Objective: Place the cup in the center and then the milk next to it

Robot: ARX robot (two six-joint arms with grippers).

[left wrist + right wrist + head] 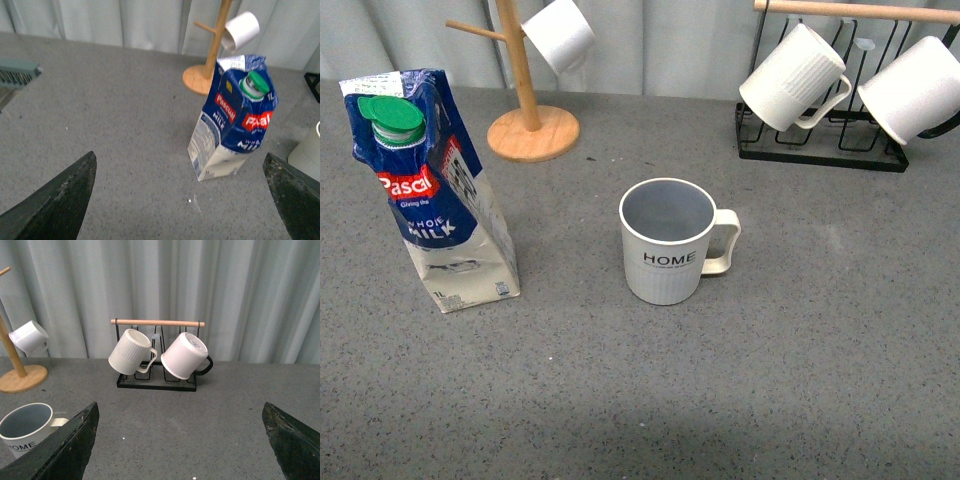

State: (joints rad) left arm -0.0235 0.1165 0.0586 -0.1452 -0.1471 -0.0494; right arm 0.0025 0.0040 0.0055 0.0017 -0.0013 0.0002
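Left end effector [178, 165] spread, milk carton [227, 135] dented

Right wrist view's edge crops the cup [25, 432]; the mug tree [533, 135] loses its top

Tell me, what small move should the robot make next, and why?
Probably ease the left end effector forward toward the milk carton. The mug already stands near the middle of the table, while the carton stands upright, apart, off to its left. The left end effector is open and empty, facing the carton, so closing in to grip it seems sensible.
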